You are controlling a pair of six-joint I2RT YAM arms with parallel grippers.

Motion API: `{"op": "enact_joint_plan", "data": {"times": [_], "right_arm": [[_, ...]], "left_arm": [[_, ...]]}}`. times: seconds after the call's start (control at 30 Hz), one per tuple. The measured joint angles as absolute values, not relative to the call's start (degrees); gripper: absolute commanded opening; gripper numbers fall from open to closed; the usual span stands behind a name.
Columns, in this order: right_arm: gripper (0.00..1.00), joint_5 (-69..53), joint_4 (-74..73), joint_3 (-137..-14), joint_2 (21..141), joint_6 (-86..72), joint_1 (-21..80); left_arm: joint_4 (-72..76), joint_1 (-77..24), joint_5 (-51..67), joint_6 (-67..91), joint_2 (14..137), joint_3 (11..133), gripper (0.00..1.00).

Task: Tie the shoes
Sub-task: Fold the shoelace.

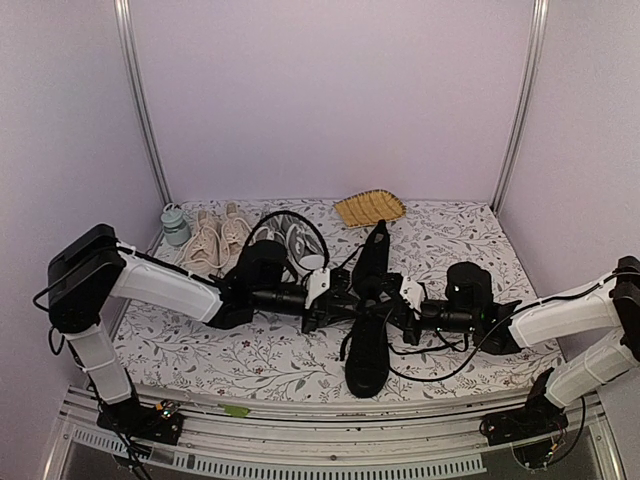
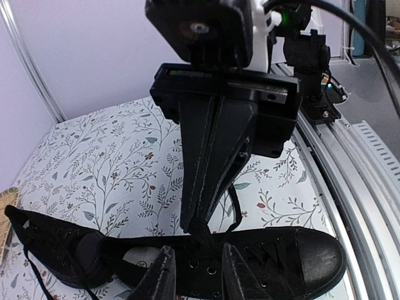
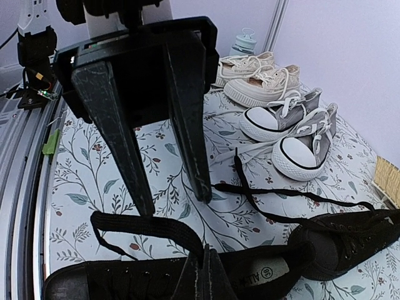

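Top external view: black shoes [image 1: 367,350] lie mid-worktop [image 1: 200,350] between both arms. Right gripper [image 3: 201,265] jaws pinch a lace [image 3: 144,226]; left gripper [image 2: 195,262] jaws hang parted above the eyelets [image 2: 210,270]. Pulling hard could slip the lace or drag a shoe.

A floral cloth [image 1: 190,352] is spread flat. At its far left corner stands a small pale teal jar [image 1: 176,225]. Just beside it lies a beige pair of sneakers [image 1: 215,242], then a grey pair with white toe caps [image 3: 294,128]. A woven straw tray [image 1: 369,208] lies near the far edge, further right.
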State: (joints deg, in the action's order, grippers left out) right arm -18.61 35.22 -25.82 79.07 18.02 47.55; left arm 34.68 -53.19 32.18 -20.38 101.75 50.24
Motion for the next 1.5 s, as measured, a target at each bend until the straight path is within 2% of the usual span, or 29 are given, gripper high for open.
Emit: {"op": "enact_joint_plan", "data": {"times": [0.07,0.17,0.37,0.8,0.87,0.93,1.0,1.1,1.3,1.37,1.5], "right_arm": [[0.0,-18.7,35.2,-25.8,79.1,18.0,47.5],[0.0,-19.0,35.3,-25.8,79.2,18.0,47.5],[0.0,-19.3,35.6,-25.8,79.6,18.1,47.5],[0.0,-20.1,36.1,-25.8,80.1,18.9,47.1],[0.0,-20.1,36.0,-25.8,80.1,18.9,47.1],[0.0,-20.1,36.1,-25.8,80.1,19.0,47.0],[0.01,-20.0,36.0,-25.8,80.1,19.1,46.8],[0.19,-20.1,35.8,-25.8,80.1,19.3,46.7],[0.67,-15.9,30.0,-26.3,77.6,18.8,46.4],[0.7,-13.0,24.9,-27.1,73.7,17.8,46.0],[0.65,-4.5,8.4,-35.6,67.2,10.7,43.5]], "left_arm": [[34.6,-53.2,32.1,-20.7,102.9,50.8,0.17],[35.0,-53.2,31.0,-21.3,104.7,51.4,0.16],[37.3,-53.4,28.9,-21.5,106.0,51.5,0.19],[38.5,-54.9,27.6,-25.1,106.5,52.6,0.18],[38.3,-55.0,27.6,-25.6,106.5,52.6,0.13],[38.0,-55.1,27.7,-26.1,106.5,52.7,0.01],[37.5,-55.4,27.6,-26.3,106.5,52.9,0.0],[37.4,-55.6,27.4,-26.8,106.5,53.0,0.0],[41.2,-55.9,24.6,-23.6,106.5,51.7,0.0],[42.9,-56.0,23.0,-22.2,106.5,50.7,0.0],[44.3,-56.4,20.6,-20.2,106.5,50.2,0.0]]}}
